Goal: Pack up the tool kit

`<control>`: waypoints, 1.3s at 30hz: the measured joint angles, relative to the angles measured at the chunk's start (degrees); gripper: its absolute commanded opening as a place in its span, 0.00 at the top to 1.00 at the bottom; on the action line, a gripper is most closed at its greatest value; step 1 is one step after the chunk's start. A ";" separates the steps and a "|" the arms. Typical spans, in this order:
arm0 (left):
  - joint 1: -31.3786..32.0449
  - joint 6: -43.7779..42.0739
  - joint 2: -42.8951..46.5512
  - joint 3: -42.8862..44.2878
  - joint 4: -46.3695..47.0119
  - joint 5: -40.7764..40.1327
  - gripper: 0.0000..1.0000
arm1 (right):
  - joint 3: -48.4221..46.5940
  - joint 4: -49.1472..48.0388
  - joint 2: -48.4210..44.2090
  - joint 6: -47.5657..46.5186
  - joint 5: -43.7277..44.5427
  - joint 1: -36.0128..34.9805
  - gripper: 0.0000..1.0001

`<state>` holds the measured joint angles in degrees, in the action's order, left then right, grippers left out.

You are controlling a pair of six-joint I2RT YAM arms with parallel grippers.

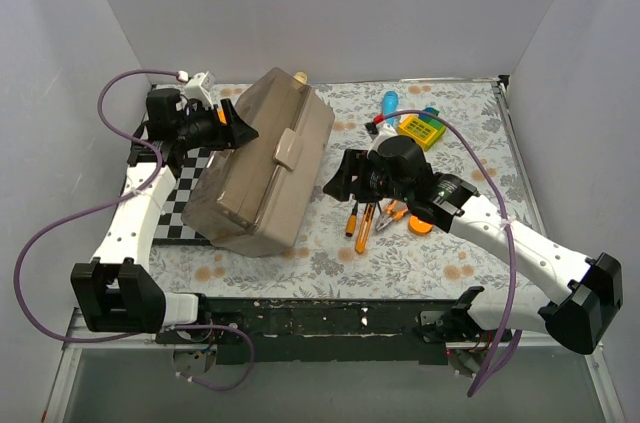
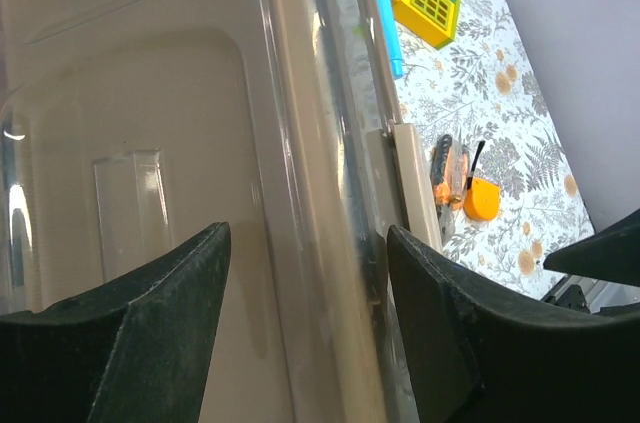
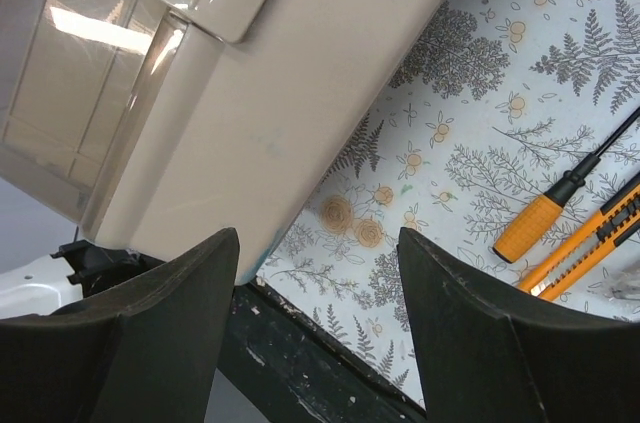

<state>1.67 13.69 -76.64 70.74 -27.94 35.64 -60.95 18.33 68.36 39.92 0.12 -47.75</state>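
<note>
- Here's the toolbox (image 1: 262, 168), grey-brown and translucent, lid down. It sits diagonally in the left-centre of the floral table cover (image 1: 470, 268), with its near-left corner over the checkerboard mat (image 1: 178, 205).
- Its tan latch (image 1: 288, 148) faces the right-hand side.
- The left gripper (image 1: 240, 126) is at the box's far-left edge. In its wrist view the left gripper (image 2: 308, 233) has its fingers (image 2: 150, 333) standing apart, and the lid's rim runs right through the gap. I can't tell whether the pads are actually pressing the plastic.
- Now the right gripper (image 1: 332, 178): it is just beside the box's right-hand side, below the latch.
- From its own camera the right gripper (image 3: 318, 235) has its jaws spread wide and nothing between them. The lower edge of the toolbox (image 3: 300, 113) shows just ahead of the left finger.
- The hand tools lie loose on the cover beside the right arm, all outside the box. There's a screwdriver (image 1: 352, 218) with an orange handle and a dark shaft, seen closer at (image 3: 545, 223).
- Next to it lies one more orange tool (a black stripe along it, far end out of frame).
- What looks like pliers (image 2: 448, 175) lies by a round orange piece (image 2: 482, 200).
- Toward the back are a blue cylindrical tool (image 1: 388, 103) and a yellow toy block (image 1: 420, 130), close together and well apart from the toolbox.
</note>
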 measured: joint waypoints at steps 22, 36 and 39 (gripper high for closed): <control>1.42 -1.68 6.47 -10.91 14.49 -4.00 0.55 | 5.27 -24.26 10.91 14.58 -10.75 5.97 0.27; 1.44 -1.73 8.13 -12.87 15.98 -7.74 0.62 | 2.40 -45.18 24.83 27.74 -18.58 7.96 0.34; 1.44 -1.70 8.11 -12.87 15.98 -7.80 0.63 | 1.44 -47.80 25.62 30.51 -19.06 8.02 0.35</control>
<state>3.11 11.99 -68.53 57.87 -11.97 27.83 -59.51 -29.47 93.97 70.43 -18.94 -39.72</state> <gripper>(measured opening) 0.515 0.662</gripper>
